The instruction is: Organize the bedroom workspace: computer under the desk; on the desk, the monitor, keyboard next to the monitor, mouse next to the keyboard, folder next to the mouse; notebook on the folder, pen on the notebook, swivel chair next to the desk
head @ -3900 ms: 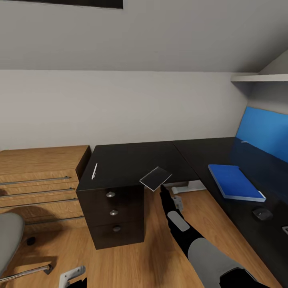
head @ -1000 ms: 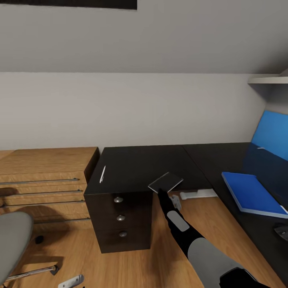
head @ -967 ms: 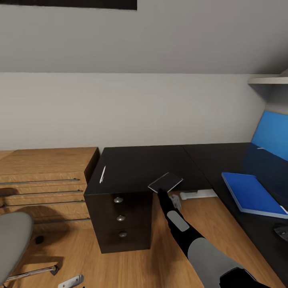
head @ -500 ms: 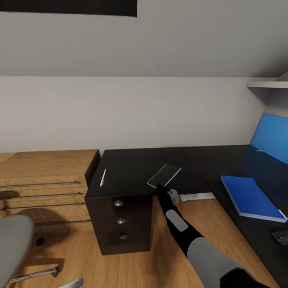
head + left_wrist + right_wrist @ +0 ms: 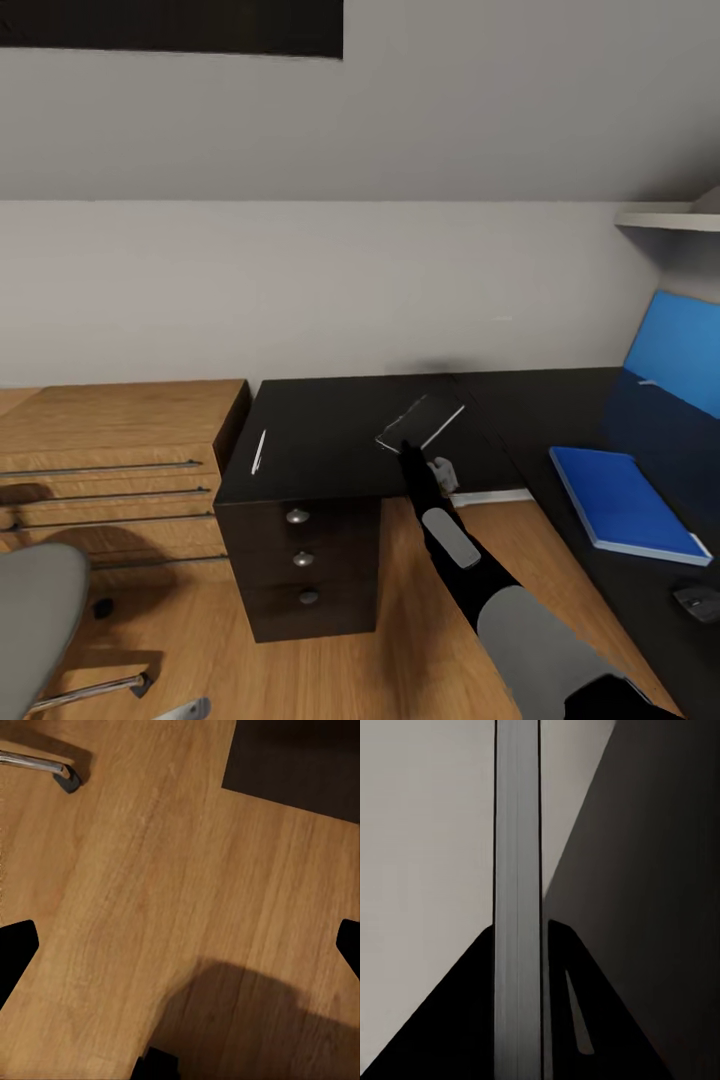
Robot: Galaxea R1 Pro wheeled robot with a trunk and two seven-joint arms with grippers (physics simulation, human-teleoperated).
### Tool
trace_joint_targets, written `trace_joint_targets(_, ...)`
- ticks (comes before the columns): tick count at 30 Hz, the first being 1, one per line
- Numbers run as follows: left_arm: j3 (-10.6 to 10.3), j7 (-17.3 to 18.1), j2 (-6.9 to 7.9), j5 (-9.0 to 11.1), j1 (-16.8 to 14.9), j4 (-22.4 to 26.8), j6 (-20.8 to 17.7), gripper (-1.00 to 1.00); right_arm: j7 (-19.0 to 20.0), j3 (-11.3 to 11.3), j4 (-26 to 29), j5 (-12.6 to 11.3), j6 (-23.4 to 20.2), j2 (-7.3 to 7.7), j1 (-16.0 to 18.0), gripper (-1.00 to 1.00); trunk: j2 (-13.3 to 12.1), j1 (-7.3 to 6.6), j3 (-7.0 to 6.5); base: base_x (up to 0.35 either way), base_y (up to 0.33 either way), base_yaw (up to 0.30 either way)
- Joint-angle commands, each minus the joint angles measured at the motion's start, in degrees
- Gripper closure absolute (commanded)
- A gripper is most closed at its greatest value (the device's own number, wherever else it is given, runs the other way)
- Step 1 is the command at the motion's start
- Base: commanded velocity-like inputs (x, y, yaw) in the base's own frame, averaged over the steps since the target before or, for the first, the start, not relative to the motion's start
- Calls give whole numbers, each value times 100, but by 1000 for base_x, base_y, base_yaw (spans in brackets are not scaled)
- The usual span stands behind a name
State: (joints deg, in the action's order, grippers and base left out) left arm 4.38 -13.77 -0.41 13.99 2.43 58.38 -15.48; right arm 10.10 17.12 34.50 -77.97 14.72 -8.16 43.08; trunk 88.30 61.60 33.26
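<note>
- The notebook (image 5: 421, 423), a thin grey rectangle, is tilted above the tabletop (image 5: 330, 440) near its front edge, pinched at its near corner by the right hand (image 5: 406, 449); the right wrist view shows its grey edge (image 5: 517, 900) end-on.
- The pen (image 5: 258, 451), slim and white, lies flat on the tabletop, left of the notebook.
- The folder (image 5: 627, 499), bright blue, lies flat on the tabletop, well right of the notebook.
- The mouse (image 5: 696, 600), dark, sits just nearer than the folder.
- The swivel chair's grey seat (image 5: 35, 620) stands on the floor, left of the drawer unit.

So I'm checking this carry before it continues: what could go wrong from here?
The right tool pinches the notebook by one edge only, so it may tilt or slip. The folder lies well to the right, so a long swing over the desk remains.
</note>
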Motion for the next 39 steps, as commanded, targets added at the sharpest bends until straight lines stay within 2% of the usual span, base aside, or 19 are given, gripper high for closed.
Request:
trace_joint_targets(1, 4, -22, -3, 60, 3, 6, -25, -100, -24, 39, 87, -102, 34, 89, -10, 100, -39, -22, -14, 0, 0, 0)
trace_joint_targets(3, 3, -23, -3, 60, 3, -7, -25, -100, -101, 37, 227, -182, 31, 217, -36, 100, -119, -66, -50, 0, 0, 0)
trace_joint_targets(5, 2, -21, -3, 58, 3, -50, -25, -100, -192, 37, 386, -357, 21, 416, -57, 100, -119, -66, -50, 0, 0, 0)
trace_joint_targets(8, 2, -18, -3, 56, 3, -86, -21, -100, -294, 37, 514, -611, 15, 606, -66, 100, -119, -66, -50, 0, 0, 0)
trace_joint_targets(10, 2, -11, -3, 58, 3, -104, -19, -100, -447, 35, 580, -928, 9, 769, -69, 100, -119, -66, -50, 0, 0, -85)
trace_joint_targets(11, 2, -6, -3, 59, 2, -125, -17, -100, -575, 37, 670, -1254, 6, 970, -71, 100, -119, -66, -50, 0, 0, -213)
trace_joint_targets(15, -3, -4, -3, 60, 3, -194, -13, -100, -625, 32, 776, -1452, 5, 1154, -71, 100, -119, -66, -50, 0, 0, -234)
trace_joint_targets(17, -4, -3, -5, 60, 3, -226, -10, -100, -641, 33, 813, -1631, 5, 1300, -71, 100, -119, -66, -50, 0, 0, -249)
trace_joint_targets(20, -5, -3, -10, 58, 3, -241, -9, -100, -670, 27, 837, -1902, 5, 1418, -71, 100, -119, -66, -50, 0, 0, -254)
trace_joint_targets(26, -2, -3, -11, 53, 2, -248, -8, -100, -760, -104, 847, -2154, 4, 1550, -71, 100, -119, -66, -50, 0, 0, -256)
trace_joint_targets(31, -5, -3, -12, 51, 3, -248, -8, -100, -793, -239, 842, -2182, 4, 1574, -71, 100, -119, -66, -50, 0, 0, -255)
trace_joint_targets(39, 1, -5, -12, 51, 3, -248, -8, -100, -795, -265, 839, -2190, 8, 1569, -71, 100, -119, -66, -49, 0, 0, -205)
